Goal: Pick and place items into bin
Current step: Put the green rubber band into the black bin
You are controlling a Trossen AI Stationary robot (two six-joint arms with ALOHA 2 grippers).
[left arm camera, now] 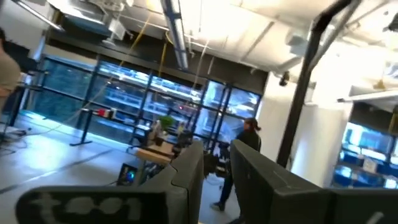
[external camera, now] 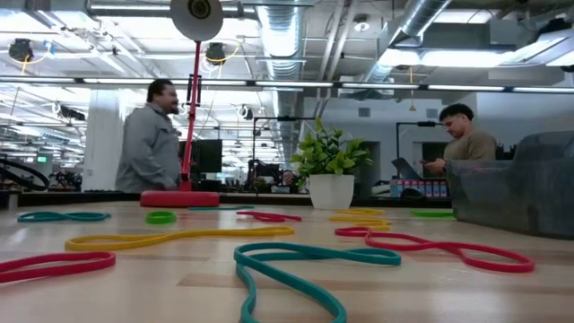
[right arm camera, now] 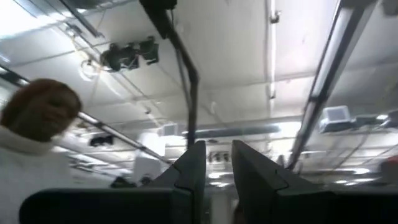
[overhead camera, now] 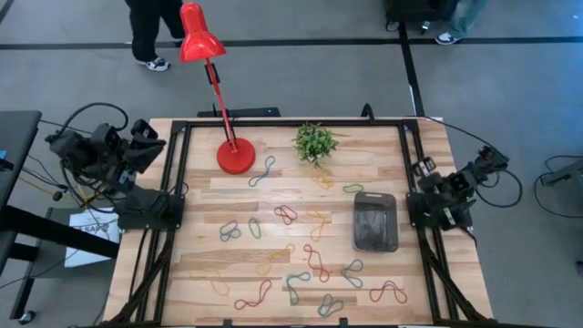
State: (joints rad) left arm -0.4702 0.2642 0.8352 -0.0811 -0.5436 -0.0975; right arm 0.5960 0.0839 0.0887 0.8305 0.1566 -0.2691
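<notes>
Wooden table (overhead camera: 200,273): bands (overhead camera: 252,296), bin (overhead camera: 374,221), lamp (overhead camera: 236,157), plant (overhead camera: 314,143).

Both arms are built of dark, almost black, blocky segments. The left arm (overhead camera: 100,155) is a chunky cluster of angular housings with black cables looping off it, seated on a flat black base plate (overhead camera: 146,210). The right arm (overhead camera: 455,187) is a similar knot of dark jointed housings, with thin black cable trailing from it. Seen from its own wrist camera, the left gripper (left arm camera: 214,180) has two dark, flat-faced fingers (left arm camera: 186,180) with squared edges, above a housing bearing blurred pale markings. The right gripper (right arm camera: 214,171) has matching dark angular fingers (right arm camera: 189,171).
</notes>
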